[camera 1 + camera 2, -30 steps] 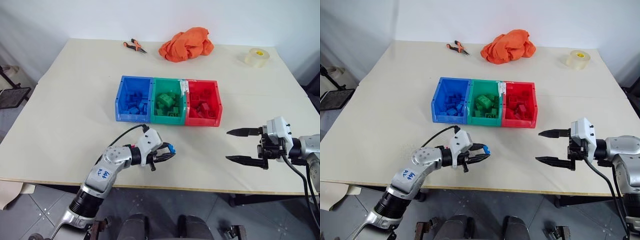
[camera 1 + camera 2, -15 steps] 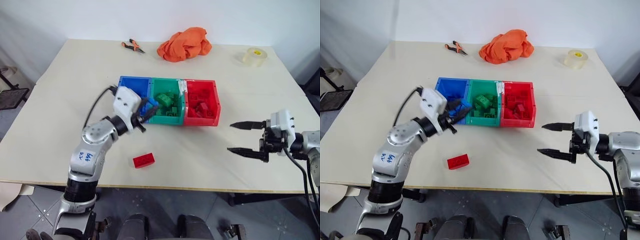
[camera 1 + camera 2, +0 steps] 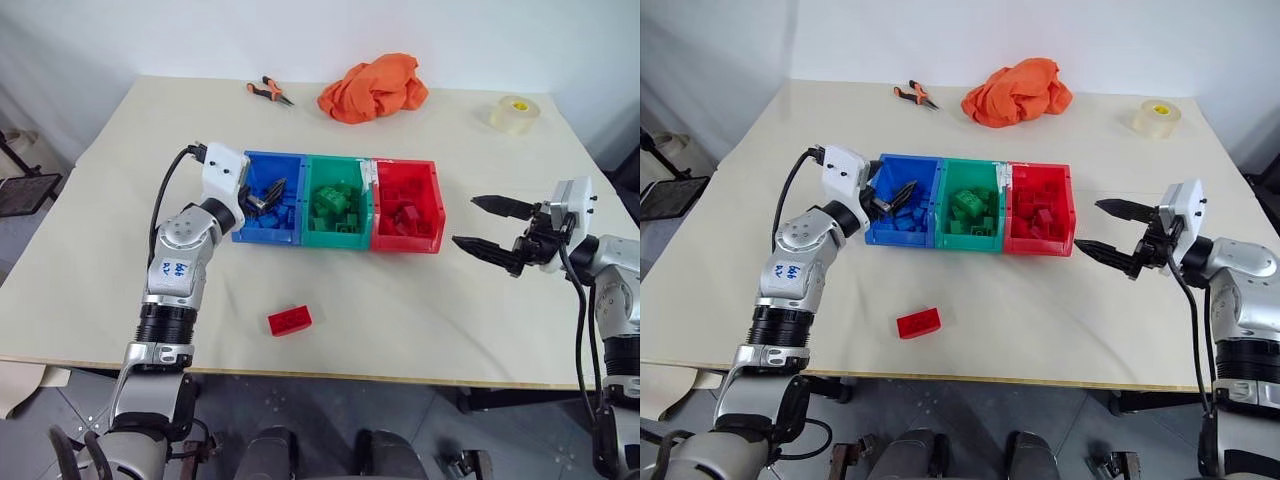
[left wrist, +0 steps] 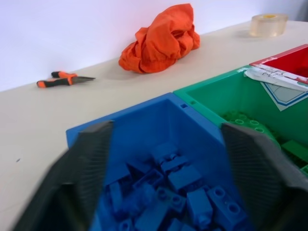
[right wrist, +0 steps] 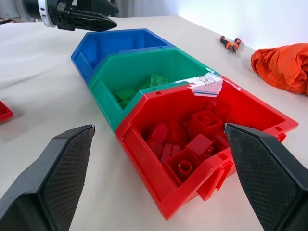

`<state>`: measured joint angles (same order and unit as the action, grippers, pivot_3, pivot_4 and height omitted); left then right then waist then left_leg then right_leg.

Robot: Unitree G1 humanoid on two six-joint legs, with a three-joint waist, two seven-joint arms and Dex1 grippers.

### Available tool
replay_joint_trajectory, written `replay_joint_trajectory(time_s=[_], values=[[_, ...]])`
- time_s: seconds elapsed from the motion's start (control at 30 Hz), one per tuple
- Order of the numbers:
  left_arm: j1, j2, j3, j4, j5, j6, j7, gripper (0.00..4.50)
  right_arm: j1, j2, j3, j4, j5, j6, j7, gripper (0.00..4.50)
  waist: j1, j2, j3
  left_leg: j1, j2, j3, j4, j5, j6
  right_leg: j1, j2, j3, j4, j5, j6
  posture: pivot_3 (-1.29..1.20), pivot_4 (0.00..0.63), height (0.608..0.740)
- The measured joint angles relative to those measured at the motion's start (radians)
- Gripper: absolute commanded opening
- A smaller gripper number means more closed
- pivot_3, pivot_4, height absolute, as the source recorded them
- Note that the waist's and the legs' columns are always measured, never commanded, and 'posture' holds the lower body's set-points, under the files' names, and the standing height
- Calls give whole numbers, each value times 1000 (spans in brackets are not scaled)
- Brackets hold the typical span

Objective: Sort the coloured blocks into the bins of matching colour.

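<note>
- Your left gripper (image 3: 266, 196) now hangs over the blue bin (image 3: 243, 222) with its fingers apart and nothing between them; 1 second ago it was shut on a small blue block low over the near part of the desk (image 3: 120, 230), so I judge that block has been dropped in with the other blue bricks (image 4: 185, 185)
- That reads as 1 more block sorted, and the blue bin, green bin (image 3: 318, 229) and red bin (image 3: 436, 212) each hold bricks of their own colour
- 1 red block (image 3: 289, 320) lies on the desk near the front edge, well apart from the bins; it was hidden under your left arm 1 second ago and came into sight as the arm swung up and away
- Your right gripper (image 3: 487, 227) stands wide apart and empty, just beside the red bin's outer wall; it has come up and closer to that bin than it was 1 second ago
- The red block looks like the remaining piece, so plan your next reach towards it and then the red bin
- The pliers (image 3: 269, 92), orange cloth (image 3: 373, 88) and tape roll (image 3: 514, 114) sit where they were at the far side
</note>
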<state>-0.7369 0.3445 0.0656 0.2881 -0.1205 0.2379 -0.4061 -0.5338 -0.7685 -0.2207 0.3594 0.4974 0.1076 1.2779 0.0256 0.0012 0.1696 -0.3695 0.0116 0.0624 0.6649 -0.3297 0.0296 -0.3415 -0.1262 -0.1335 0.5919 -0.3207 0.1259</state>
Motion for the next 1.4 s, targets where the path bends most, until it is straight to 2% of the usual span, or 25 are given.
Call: replay_joint_trajectory(time_s=[0.1,0.2,0.27,0.4,0.63,0.8,0.93,1.03,1.23,1.4], values=[[34,10,-6,-31,-26,7,-58,4468,0,0,1,-7,0,0,6,4500,-1,0,0,0,0,0,0,0,0,0,0,0,0,0,0,0,150,740],[128,65,-5,-148,-99,71,-167,4468,0,0,4,-19,0,1,24,4500,-7,0,0,0,1,1,-1,0,0,-1,0,1,1,0,0,0,150,740],[235,141,-5,-278,-173,133,-278,4468,5,0,11,-33,0,2,51,4500,-14,0,0,1,2,1,-1,0,0,-1,1,1,1,0,0,0,150,740],[402,283,-3,-394,-246,197,-438,4468,45,-19,27,-51,-2,2,121,4500,-13,0,0,1,2,1,0,0,0,0,0,2,1,0,0,0,150,740],[686,498,100,-423,-326,161,-714,4468,125,-95,86,-74,-38,-45,246,4500,-12,2,1,1,1,0,-1,-1,-1,0,-5,6,-1,-1,-1,0,150,740],[773,543,160,-383,-342,52,-858,4468,105,-98,99,-55,-45,-62,248,4500,-15,4,2,1,2,0,-1,-1,-1,-1,-6,7,-1,-1,-2,0,150,740],[774,547,167,-349,-343,8,-893,4468,85,-98,106,-43,-46,-64,249,4500,-18,4,2,1,2,-1,-2,-1,-1,-1,-7,7,-1,-1,-2,0,150,740],[701,496,147,-361,-346,12,-855,4468,80,-97,110,-41,-46,-65,249,4500,-15,4,2,1,2,-1,-1,-1,-1,0,-7,7,0,-1,-2,0,150,740],[565,325,-10,-406,-287,6,-720,4468,80,-94,114,-45,-47,-64,245,4500,-13,4,1,1,1,0,-1,-1,-1,0,-3,3,2,-1,-1,0,150,740],[502,246,-118,-379,-204,-21,-658,4468,103,-91,110,-73,-46,-60,230,4500,-12,4,1,2,1,2,-1,-1,0,-1,-2,1,1,-1,-1,0,150,740]])
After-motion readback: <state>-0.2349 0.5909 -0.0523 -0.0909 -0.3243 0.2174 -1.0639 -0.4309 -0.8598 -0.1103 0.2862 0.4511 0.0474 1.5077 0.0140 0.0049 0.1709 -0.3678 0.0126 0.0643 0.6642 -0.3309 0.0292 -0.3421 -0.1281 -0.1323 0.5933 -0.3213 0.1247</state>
